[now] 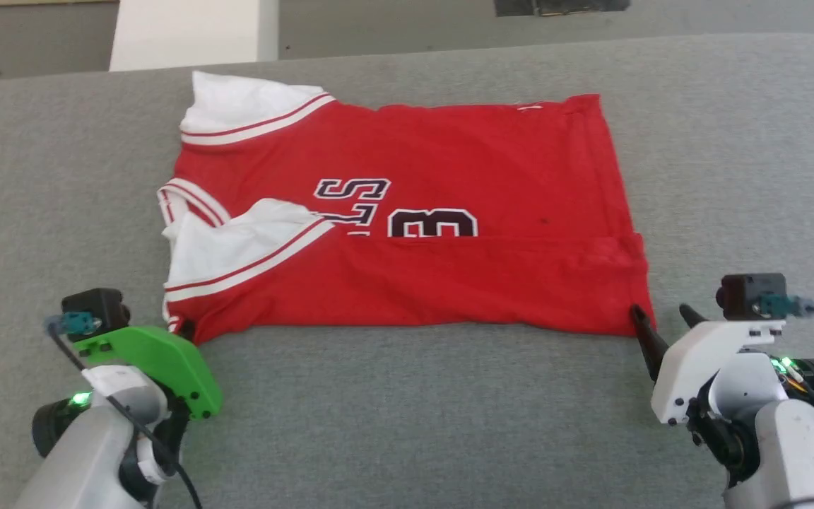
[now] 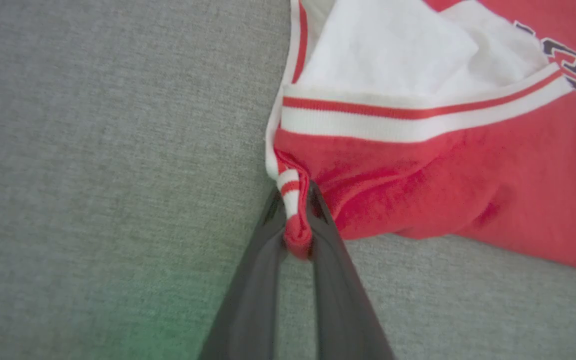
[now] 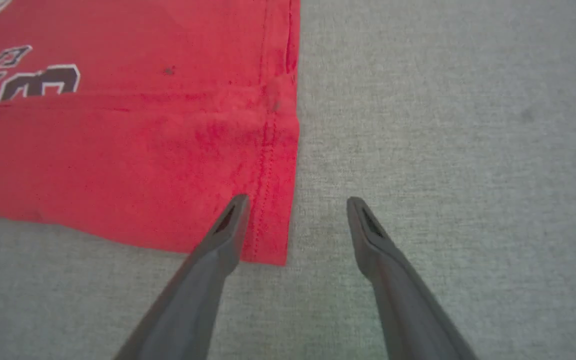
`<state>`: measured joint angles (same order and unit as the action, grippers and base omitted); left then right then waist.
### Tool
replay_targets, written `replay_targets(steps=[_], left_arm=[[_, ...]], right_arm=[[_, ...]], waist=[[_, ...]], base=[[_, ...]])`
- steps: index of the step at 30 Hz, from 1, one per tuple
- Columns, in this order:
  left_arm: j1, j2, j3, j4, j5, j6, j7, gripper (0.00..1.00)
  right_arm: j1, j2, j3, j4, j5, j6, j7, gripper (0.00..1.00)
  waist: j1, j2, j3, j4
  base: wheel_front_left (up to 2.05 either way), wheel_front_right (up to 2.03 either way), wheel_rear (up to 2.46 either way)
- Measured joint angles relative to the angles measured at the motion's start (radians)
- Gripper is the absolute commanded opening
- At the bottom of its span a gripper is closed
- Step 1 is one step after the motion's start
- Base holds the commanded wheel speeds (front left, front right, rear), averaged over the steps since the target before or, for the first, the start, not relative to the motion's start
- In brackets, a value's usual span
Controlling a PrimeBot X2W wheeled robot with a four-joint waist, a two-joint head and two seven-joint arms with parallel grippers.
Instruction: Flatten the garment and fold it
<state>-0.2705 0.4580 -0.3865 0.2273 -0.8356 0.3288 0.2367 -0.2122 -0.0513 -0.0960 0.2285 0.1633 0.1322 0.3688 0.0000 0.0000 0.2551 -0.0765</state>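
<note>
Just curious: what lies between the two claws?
The garment's near edge, seen in the head view, runs from the left claw pinching one corner to the open right claw.

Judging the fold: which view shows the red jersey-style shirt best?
Head view: the whole red, white-sleeved jersey-style shirt lies there, near edge folded over. Left wrist view shows its striped corner pinched; right wrist view, its hem corner.

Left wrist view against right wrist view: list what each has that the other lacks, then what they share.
Left wrist view: the left gripper shut on the garment's striped-trim corner, beside a white sleeve. Right wrist view: the right gripper open, one finger over the hemmed corner, the other over the grey surface. Shared: red cloth, dark lettering, that grey surface.
</note>
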Motion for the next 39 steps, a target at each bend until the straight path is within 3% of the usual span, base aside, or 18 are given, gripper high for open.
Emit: replay_targets(steps=[6, 7, 10, 11, 14, 20, 29, 33, 39], left_arm=[[-0.028, -0.025, -0.022, 0.018, 0.009, -0.026, -0.029, 0.0], [-0.033, -0.029, -0.024, 0.021, 0.009, -0.03, -0.037, 0.0], [-0.043, -0.038, -0.031, 0.029, 0.017, -0.041, -0.051, 0.0], [-0.046, -0.039, -0.036, 0.031, 0.024, -0.047, -0.062, 0.0], [-0.05, -0.04, -0.049, 0.044, 0.059, -0.056, -0.104, 0.0], [-0.035, -0.019, -0.055, 0.047, 0.112, -0.041, -0.17, 0.0], [0.177, 0.08, -0.057, -0.122, 0.121, 0.055, -0.105, 0.0], [0.247, 0.086, -0.058, -0.192, 0.105, 0.086, -0.079, 0.0], [0.27, 0.077, -0.074, -0.17, 0.08, 0.076, -0.063, 0.0]], right_arm=[[-0.032, -0.001, -0.022, -0.036, -0.038, 0.0, 0.291, 1.0], [-0.035, -0.002, -0.026, -0.049, -0.04, 0.0, 0.334, 0.82], [-0.045, -0.003, -0.044, -0.082, -0.04, 0.0, 0.452, 0.09], [-0.046, -0.003, -0.047, -0.096, -0.04, 0.0, 0.484, 0.0], [-0.041, -0.002, -0.049, -0.139, -0.03, 0.0, 0.515, 0.0], [0.018, 0.001, -0.052, -0.231, -0.004, 0.0, 0.432, 0.0], [0.218, 0.004, -0.073, -0.42, 0.02, 0.0, 0.502, 0.0], [0.3, 0.005, -0.103, -0.427, 0.049, 0.0, 0.521, 0.0], [0.318, 0.004, -0.102, -0.307, 0.07, 0.0, 0.436, 0.0]], waist=[[0.0, 0.0, 0.016, 0.044], [0.0, 0.0, 0.02, 0.051], [0.0, 0.0, 0.031, 0.065], [0.0, 0.0, 0.034, 0.07], [0.0, 0.0, 0.034, 0.079], [0.0, 0.0, -0.002, 0.081], [0.0, 0.0, -0.083, 0.068], [0.0, 0.0, -0.09, 0.068], [0.0, 0.0, -0.072, 0.069]], base=[[0.0, 0.0, 0.0], [0.0, 0.0, 0.0], [0.0, 0.0, 0.0], [0.0, 0.0, 0.0], [0.0, 0.0, 0.0], [0.0, 0.0, 0.0], [0.0, 0.0, 0.0], [0.0, 0.0, 0.0], [0.0, 0.0, 0.0]])
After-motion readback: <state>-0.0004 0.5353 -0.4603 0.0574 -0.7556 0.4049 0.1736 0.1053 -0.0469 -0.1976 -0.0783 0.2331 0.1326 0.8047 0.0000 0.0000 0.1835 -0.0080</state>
